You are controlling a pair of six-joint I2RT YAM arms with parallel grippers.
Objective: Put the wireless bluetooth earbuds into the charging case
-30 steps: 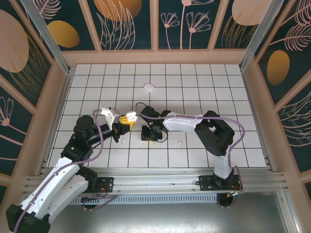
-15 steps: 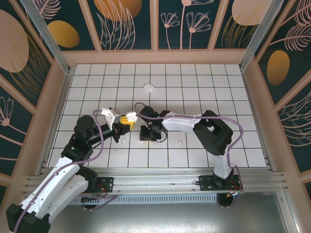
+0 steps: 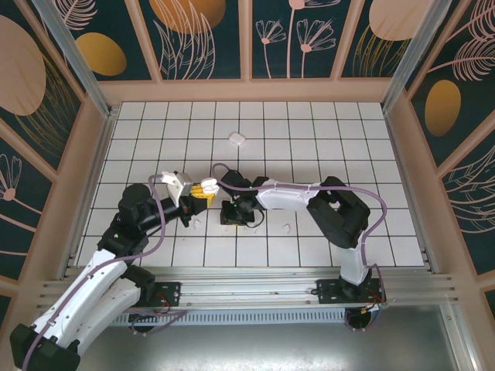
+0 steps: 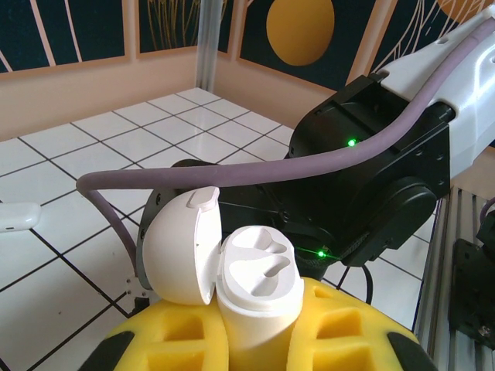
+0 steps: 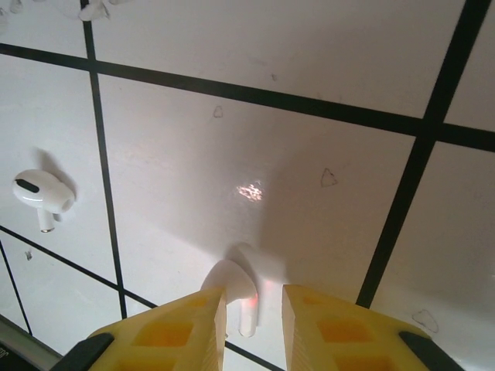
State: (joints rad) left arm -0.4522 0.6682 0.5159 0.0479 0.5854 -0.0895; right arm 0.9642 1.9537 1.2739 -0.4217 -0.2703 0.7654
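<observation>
The white charging case [image 4: 259, 282] stands upright between the yellow pads of my left gripper [image 4: 259, 336], which is shut on it. Its lid [image 4: 182, 247] hangs open to the left and both sockets are empty. In the top view that case [image 3: 207, 186] is just left of the right arm's wrist. My right gripper [image 5: 254, 309] points down at the floor, open. One white earbud [image 5: 241, 297] lies between its fingertips, against the left pad, with a gap to the right pad. A second earbud [image 5: 42, 197] lies a tile to the left.
Another white rounded case [image 3: 237, 140] lies on the tiles farther back. Loose earbuds lie near the left gripper [image 3: 197, 222] and right of the right gripper [image 3: 287, 228]. The right arm's black wrist [image 4: 363, 178] is close behind the held case. Wooden walls enclose the tiled floor.
The right gripper has shifted slightly left over the floor. The left gripper and the case have stayed still.
</observation>
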